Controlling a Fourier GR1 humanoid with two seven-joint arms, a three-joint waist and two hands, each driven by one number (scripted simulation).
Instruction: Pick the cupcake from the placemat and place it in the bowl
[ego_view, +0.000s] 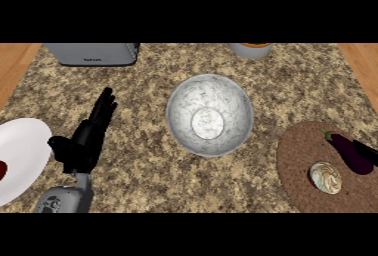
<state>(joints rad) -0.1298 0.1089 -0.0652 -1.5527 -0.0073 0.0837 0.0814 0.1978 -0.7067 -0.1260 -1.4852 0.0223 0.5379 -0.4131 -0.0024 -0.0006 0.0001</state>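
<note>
Resting near the counter's left edge, the left hand is relaxed, fingers straight; what seems a pale swirled cupcake sits on the round brown woven placemat, right of the marbled grey bowl.

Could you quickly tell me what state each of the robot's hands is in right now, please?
Left hand: open, fingers straight, holding nothing, resting left of the bowl.
Right hand: only its fingertips in view, at the right edge over the eggplant.

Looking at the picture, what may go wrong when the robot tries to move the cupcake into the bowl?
1. The eggplant lies close beside the cupcake on the placemat; a reaching hand might knock it.
2. The left hand is open, on the far side of the bowl from the cupcake. Reaching across with it could bump the bowl.
</note>
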